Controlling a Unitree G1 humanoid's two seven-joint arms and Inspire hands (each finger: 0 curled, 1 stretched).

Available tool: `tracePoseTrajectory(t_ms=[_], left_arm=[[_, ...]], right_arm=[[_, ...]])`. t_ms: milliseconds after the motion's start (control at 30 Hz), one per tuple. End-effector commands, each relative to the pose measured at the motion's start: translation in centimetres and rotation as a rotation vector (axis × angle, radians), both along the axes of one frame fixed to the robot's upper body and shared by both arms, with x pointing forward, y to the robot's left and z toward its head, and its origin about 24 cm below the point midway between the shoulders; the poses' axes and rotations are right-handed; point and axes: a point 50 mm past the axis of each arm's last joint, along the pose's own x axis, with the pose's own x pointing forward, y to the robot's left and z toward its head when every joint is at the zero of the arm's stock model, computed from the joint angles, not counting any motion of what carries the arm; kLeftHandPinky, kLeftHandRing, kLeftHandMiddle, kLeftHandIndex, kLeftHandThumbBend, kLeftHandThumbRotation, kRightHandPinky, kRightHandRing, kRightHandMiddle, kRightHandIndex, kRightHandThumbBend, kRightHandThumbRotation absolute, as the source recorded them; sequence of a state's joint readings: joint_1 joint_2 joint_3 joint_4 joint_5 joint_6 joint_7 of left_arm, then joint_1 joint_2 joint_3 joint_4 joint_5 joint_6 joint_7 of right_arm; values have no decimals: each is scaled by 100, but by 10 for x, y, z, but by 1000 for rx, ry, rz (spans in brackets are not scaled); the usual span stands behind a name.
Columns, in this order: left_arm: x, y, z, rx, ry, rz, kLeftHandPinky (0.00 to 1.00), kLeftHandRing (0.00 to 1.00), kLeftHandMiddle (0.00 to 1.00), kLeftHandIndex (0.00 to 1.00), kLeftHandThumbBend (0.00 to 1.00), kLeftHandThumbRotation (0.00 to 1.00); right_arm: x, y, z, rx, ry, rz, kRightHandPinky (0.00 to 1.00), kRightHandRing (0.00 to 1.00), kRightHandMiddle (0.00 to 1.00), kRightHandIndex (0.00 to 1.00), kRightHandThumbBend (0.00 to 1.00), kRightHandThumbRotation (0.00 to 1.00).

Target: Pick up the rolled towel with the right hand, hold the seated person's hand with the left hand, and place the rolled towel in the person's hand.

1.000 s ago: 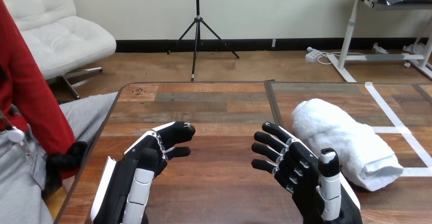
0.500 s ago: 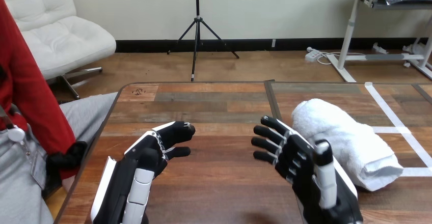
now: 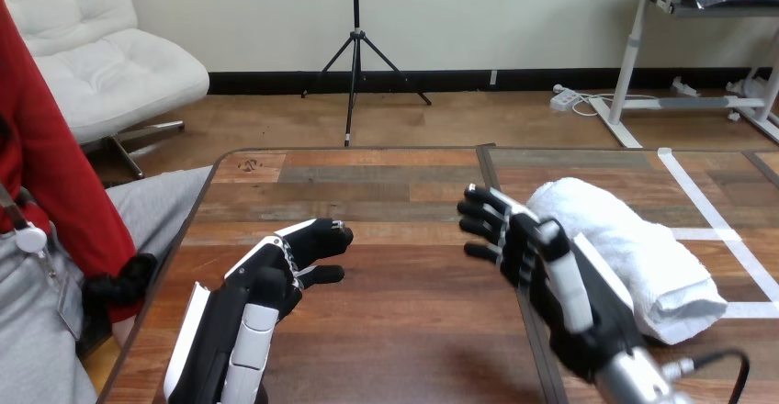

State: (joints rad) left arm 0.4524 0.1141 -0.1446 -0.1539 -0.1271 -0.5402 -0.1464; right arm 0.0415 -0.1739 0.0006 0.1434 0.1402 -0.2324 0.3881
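The rolled white towel lies on the right half of the table, its length running from back left to front right. My right hand hovers just left of it, fingers straight and spread, open, its back close to the towel's side. My left hand is held well above the table at the front left, fingers loosely bent and holding nothing. The person sits at the left edge; the person's hand in a dark glove hangs below the table edge, apart from my left hand.
The wooden table has a seam down its middle and white tape lines on the right part, beyond the towel. The table's left edge runs close to the person's lap.
My right hand has moved forward and to the right, toward the towel, so that its silver wrist now shows. The left hand and the towel have not moved.
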Motion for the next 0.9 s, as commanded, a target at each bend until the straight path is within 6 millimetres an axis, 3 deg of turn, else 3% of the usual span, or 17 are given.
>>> tracePoseTrajectory(t_ms=[0,867], left_arm=[[15,-6,17,-30,-105,-2,71,79,75,70,72,100],[16,0,18,-19,-111,14,70,77,74,69,72,100]], right_arm=[[50,-6,43,-91,-193,-41,88,91,91,91,100,100],[107,-43,70,-258,-268,-183,86,91,92,92,99,99]])
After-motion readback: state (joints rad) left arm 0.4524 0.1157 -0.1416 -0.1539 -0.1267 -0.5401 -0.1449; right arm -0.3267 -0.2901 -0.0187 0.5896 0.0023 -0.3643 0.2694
